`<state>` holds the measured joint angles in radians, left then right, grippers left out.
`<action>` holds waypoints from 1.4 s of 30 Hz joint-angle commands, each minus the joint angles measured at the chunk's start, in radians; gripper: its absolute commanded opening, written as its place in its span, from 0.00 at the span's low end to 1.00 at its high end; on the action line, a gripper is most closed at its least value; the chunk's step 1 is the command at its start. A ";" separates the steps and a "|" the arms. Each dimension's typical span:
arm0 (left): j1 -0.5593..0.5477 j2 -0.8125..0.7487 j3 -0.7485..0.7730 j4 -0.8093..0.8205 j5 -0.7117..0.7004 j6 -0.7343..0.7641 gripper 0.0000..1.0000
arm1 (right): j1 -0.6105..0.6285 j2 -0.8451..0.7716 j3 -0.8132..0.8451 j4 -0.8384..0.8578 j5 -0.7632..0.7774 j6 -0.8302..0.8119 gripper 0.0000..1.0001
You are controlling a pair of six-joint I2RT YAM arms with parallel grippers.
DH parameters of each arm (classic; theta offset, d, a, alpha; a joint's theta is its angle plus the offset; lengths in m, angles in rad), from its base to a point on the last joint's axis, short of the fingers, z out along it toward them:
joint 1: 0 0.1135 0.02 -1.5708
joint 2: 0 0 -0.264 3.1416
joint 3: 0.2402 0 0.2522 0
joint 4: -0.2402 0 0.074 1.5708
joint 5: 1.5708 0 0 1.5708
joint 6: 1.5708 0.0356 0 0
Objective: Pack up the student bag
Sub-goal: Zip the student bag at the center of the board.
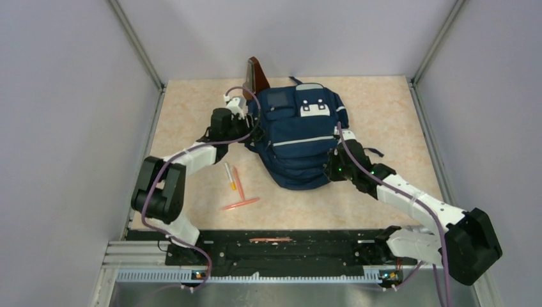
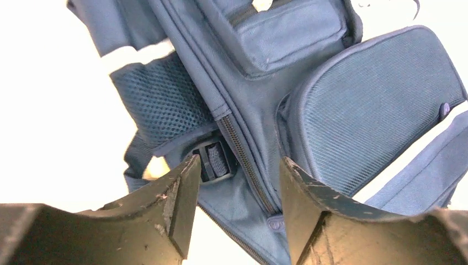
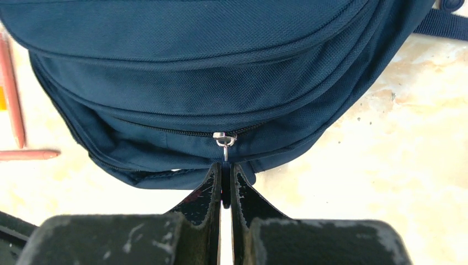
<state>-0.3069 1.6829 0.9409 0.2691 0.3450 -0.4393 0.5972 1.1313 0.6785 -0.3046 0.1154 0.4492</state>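
Note:
The navy student bag lies flat mid-table, its pale front patches facing up. My left gripper is at the bag's upper left edge. In the left wrist view it stands open over a zip line and a black strap buckle, gripping nothing. My right gripper is at the bag's lower right corner. The right wrist view shows it shut on the dark pull tab hanging from a silver zip slider of the bag.
A reddish-brown book stands on edge behind the bag's upper left corner. Three pens lie on the table left of the bag. Another pen rests on the black base rail. Grey walls enclose the table.

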 commanded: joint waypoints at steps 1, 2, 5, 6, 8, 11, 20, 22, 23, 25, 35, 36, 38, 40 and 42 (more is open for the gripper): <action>-0.065 -0.209 -0.048 0.054 -0.149 0.253 0.61 | -0.010 -0.078 0.019 -0.043 -0.057 -0.063 0.00; -0.100 -0.246 -0.067 0.051 -0.193 0.304 0.62 | -0.010 -0.087 0.025 -0.056 -0.057 -0.069 0.00; -0.238 -0.326 -0.116 0.089 -0.263 0.461 0.64 | -0.010 -0.103 0.039 -0.081 -0.062 -0.074 0.00; -0.273 -0.339 -0.127 0.103 -0.235 0.502 0.64 | -0.010 -0.107 0.041 -0.084 -0.069 -0.075 0.00; -0.327 -0.344 -0.146 0.143 -0.178 0.545 0.64 | -0.010 -0.115 0.044 -0.080 -0.079 -0.071 0.00; -0.396 -0.302 -0.141 0.177 -0.161 0.604 0.64 | -0.010 -0.126 0.044 -0.072 -0.084 -0.064 0.00; -0.496 -0.107 -0.103 0.343 -0.110 0.663 0.64 | -0.010 -0.144 0.041 -0.064 -0.105 -0.047 0.00; -0.505 -0.061 -0.080 0.357 -0.123 0.664 0.64 | -0.010 -0.145 0.039 -0.059 -0.111 -0.045 0.00; -0.507 -0.035 -0.070 0.369 -0.117 0.666 0.65 | -0.010 -0.144 0.039 -0.060 -0.111 -0.045 0.00; -0.510 -0.001 -0.045 0.367 -0.092 0.663 0.66 | -0.010 -0.145 0.039 -0.067 -0.111 -0.047 0.00; -0.545 0.089 0.019 0.371 -0.171 0.703 0.66 | -0.010 -0.157 0.037 -0.091 -0.099 -0.041 0.00; -0.549 0.092 0.022 0.366 -0.176 0.712 0.64 | -0.010 -0.156 0.040 -0.095 -0.087 -0.039 0.00; -0.559 0.097 0.027 0.345 -0.199 0.733 0.47 | -0.010 -0.152 0.047 -0.109 -0.061 -0.031 0.00; -0.564 0.091 0.018 0.330 -0.226 0.741 0.25 | -0.011 -0.143 0.052 -0.120 -0.019 -0.015 0.00; -0.566 0.070 -0.007 0.330 -0.247 0.737 0.00 | -0.021 -0.124 0.060 -0.132 0.021 -0.002 0.00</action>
<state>-0.8753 1.7702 0.9333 0.5949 0.1738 0.2707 0.5922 1.0126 0.6830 -0.3820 0.0723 0.4137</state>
